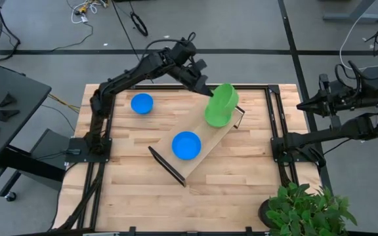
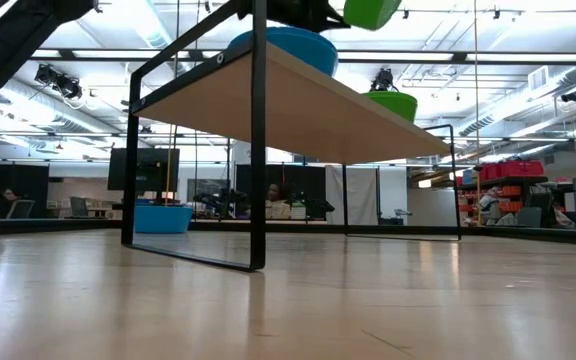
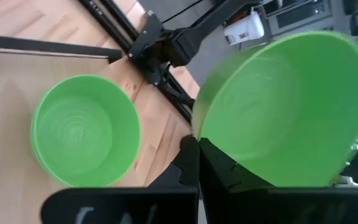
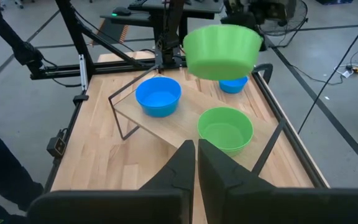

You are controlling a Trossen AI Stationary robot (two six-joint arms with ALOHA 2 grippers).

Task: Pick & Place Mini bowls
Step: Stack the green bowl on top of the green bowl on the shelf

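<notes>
- The left arm reaches from the left edge of the wooden surface (image 1: pixel 130 190) up along the far edge and then toward the middle; its elbow is raised and its forearm slopes down toward the far right part of the surface.
- The left tool (image 1: pixel 209 92) is clamped on the rim of a green mini bowl (image 1: pixel 220 105), which hangs tilted in the air with its hollow turned sideways.
- In the left wrist view the held green bowl (image 3: pixel 284 109) fills one side of the picture; the dark fingers (image 3: pixel 213 165) meet at its rim, but the exact contact is partly covered by the bowl itself.
- Below the held bowl, a second green bowl (image 4: pixel 225 129) sits upright at the far right end of the long pale tray (image 1: pixel 205 141), a raised board on thin black legs lying slantwise across the middle of the surface. From above, the held bowl partly hides it.
- A blue bowl (image 1: pixel 186 145) sits near the middle of the tray.
- Another blue bowl (image 1: pixel 142 103) rests on the surface toward the far left corner, well apart from the tray.
- Whether any bowl is a nested stack cannot be told.
- The right arm waits folded beyond the right edge; the right tool (image 4: pixel 196 163) shows its two fingers pressed together, holding nothing.
- The low view looks under the tray, so the held bowl and the bowls on the tray show only in part above it; the other blue bowl shows on the surface, below the tray's level.
</notes>
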